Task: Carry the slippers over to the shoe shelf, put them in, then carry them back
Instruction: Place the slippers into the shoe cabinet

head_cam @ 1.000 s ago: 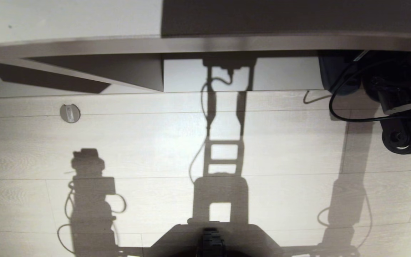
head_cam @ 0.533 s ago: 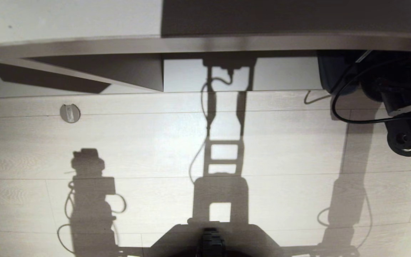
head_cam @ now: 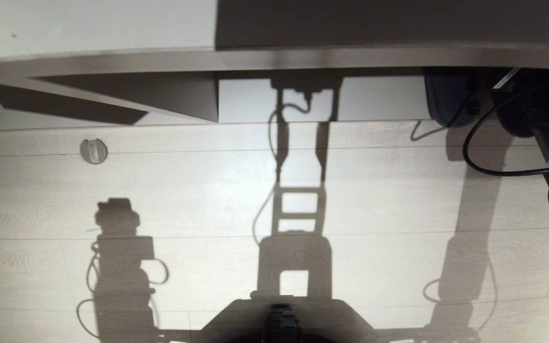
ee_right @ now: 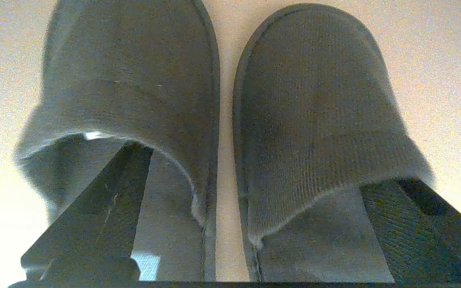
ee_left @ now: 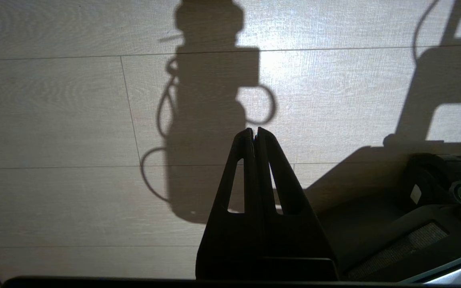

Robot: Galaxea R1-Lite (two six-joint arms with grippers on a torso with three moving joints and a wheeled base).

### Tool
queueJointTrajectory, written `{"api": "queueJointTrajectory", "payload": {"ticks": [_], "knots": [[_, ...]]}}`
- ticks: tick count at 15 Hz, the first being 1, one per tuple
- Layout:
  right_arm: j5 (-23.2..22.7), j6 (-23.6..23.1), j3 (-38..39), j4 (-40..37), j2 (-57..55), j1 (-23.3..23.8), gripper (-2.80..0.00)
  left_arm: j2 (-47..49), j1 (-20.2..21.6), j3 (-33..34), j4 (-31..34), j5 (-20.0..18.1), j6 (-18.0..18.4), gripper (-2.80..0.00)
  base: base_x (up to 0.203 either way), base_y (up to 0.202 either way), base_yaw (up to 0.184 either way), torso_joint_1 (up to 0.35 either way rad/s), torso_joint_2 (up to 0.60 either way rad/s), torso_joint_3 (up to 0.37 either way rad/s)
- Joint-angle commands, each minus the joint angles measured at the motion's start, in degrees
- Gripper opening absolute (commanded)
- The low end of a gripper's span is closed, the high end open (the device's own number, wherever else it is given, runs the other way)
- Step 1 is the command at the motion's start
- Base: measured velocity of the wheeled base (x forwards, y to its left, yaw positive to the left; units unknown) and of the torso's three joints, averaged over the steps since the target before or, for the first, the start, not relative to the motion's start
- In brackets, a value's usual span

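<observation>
Along the far edge of the pale plank floor, the shoe shelf ran the width of the head view, its beige top board overhanging a low compartment split by a vertical divider. The right arm reached into the right-hand end of that compartment, trailing a looped black cable. In the right wrist view the slippers lay side by side on a pale surface, toes pointing away, almost touching along their inner edges. The right gripper was spread wide, one finger tucked inside each slipper's opening, pinching nothing. The left gripper hung parked over bare floor, its fingers pressed together on nothing.

By the look of it, the putting-in step was just finishing, with the pair released inside the shelf. The next move would call for drawing both fingers straight back out of the openings without dragging the soft uppers along.
</observation>
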State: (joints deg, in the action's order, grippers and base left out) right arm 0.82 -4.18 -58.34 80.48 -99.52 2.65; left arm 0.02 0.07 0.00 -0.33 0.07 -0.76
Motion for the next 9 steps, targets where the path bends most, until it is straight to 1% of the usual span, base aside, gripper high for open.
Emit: {"api": "queueJointTrajectory", "payload": {"ticks": [1, 5, 9], "knots": [[0.0, 0.0, 2.3, 0.4, 3.5, 0.0, 0.00, 0.0, 0.0, 0.0, 0.0, 0.0, 0.0, -2.80, 0.000, 0.000, 0.000, 0.000, 0.00, 0.000], [-0.2, -0.1, 5.4, 0.4, 6.0, 0.0, 0.00, 0.0, 0.0, 0.0, 0.0, 0.0, 0.0, -2.80, 0.000, 0.000, 0.000, 0.000, 0.00, 0.000], [-0.4, -0.1, 11.3, -0.6, 10.8, 0.0, 0.00, 0.0, 0.0, 0.0, 0.0, 0.0, 0.0, -2.80, 0.000, 0.000, 0.000, 0.000, 0.00, 0.000]]}}
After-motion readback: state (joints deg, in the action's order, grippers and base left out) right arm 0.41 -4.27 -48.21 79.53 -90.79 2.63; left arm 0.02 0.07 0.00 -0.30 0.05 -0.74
